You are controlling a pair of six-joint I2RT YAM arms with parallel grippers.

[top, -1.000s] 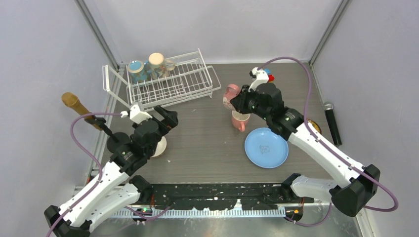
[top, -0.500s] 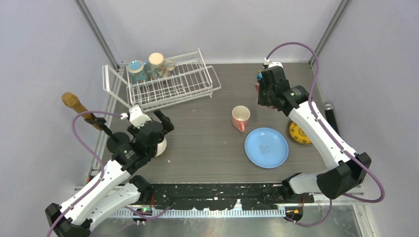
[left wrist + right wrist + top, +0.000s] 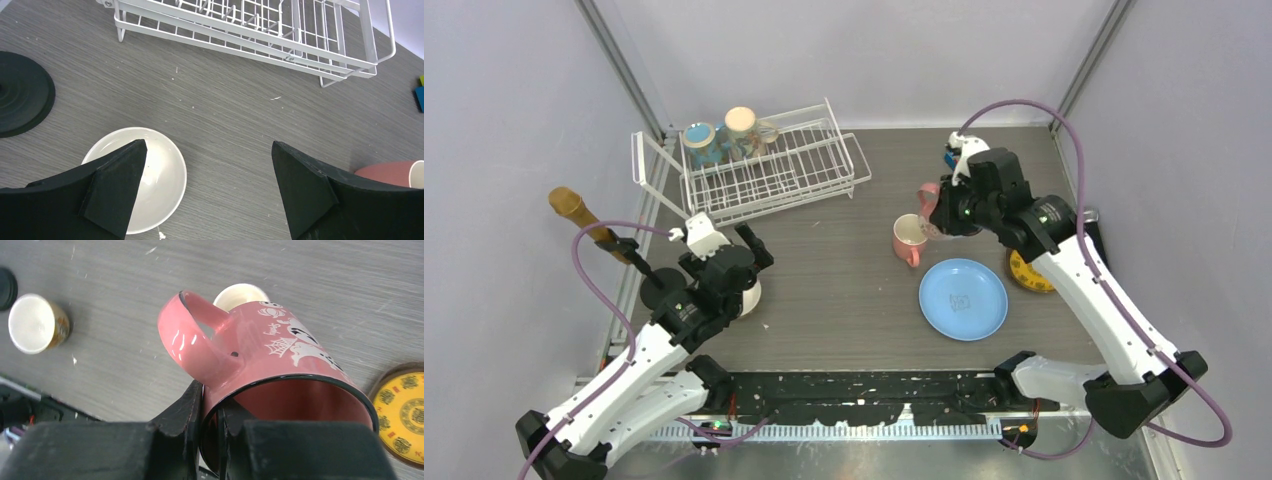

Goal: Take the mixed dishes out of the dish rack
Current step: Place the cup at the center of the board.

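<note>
The dish rack (image 3: 774, 170) sat at the ten o'clock of the surface (image 3: 844, 300), with the teal mug (image 3: 699, 140) and the cream mug (image 3: 744, 124) side by side in its ten o'clock corner. The other dishes were out of it. One pink mug (image 3: 910, 238) stood upright near the centre, with the light-blue plate (image 3: 962, 298) just at its five o'clock. The yellow patterned plate (image 3: 1027, 273) lay at the blue plate's two o'clock, partly hidden under the right arm (image 3: 1084, 290). The small cream bowl (image 3: 746, 297) rested at the surface's eight o'clock. The second pink mug (image 3: 260, 355) hung tilted off the surface at the standing mug's one o'clock, and the right gripper (image 3: 210, 395) pinched its wall at the rim, close by the handle. The left gripper (image 3: 209, 146) hovered over the bowl with its fingers spread wide, holding nothing
</note>
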